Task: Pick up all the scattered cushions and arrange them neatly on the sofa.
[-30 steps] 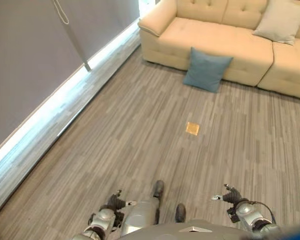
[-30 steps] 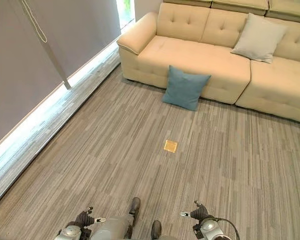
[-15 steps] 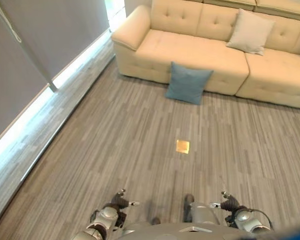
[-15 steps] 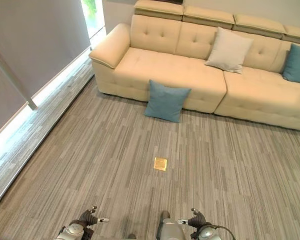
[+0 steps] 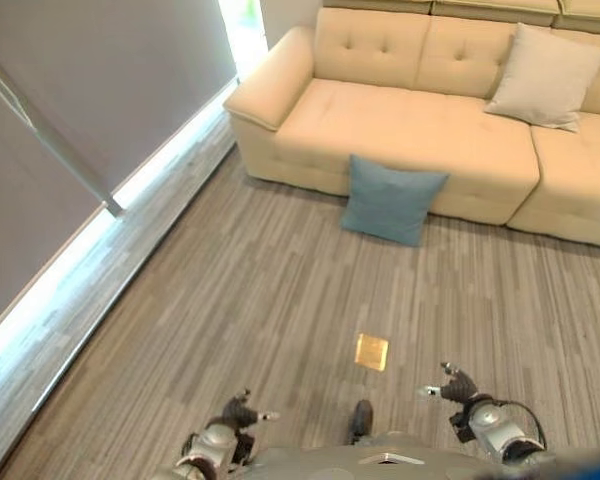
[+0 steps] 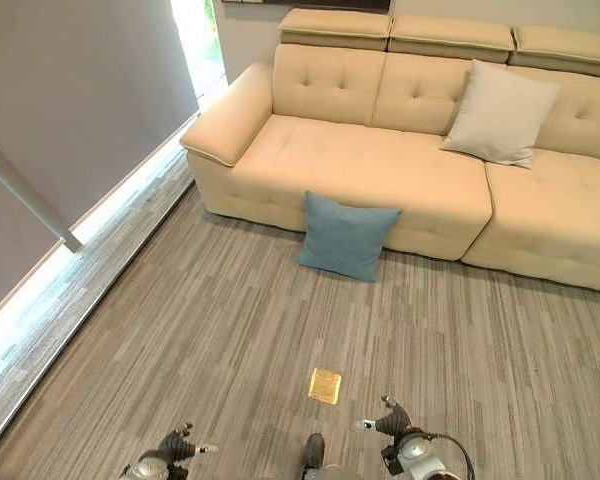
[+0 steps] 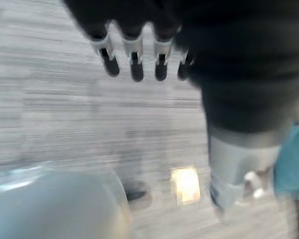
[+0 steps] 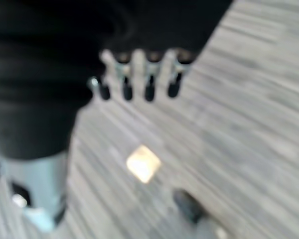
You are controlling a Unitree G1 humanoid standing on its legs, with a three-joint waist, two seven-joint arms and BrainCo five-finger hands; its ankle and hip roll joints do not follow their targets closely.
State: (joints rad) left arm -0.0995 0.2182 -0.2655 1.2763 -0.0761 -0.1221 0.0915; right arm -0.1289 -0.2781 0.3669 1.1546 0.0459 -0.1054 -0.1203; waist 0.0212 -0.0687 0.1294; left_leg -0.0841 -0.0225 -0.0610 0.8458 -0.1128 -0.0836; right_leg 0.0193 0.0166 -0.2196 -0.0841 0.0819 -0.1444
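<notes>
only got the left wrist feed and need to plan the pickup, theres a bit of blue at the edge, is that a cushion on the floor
Observer: Yes, a blue cushion stands on the floor, leaning against the front of the sofa.
Operator: anything already on the sofa
Observer: A beige cushion rests against the backrest.
Operator: is the right hand free
Observer: Yes, the right hand holds nothing, fingers straight over the floor.
Operator: whats that bright square near me
Observer: A small brass-coloured floor plate, between you and the blue cushion.
</notes>
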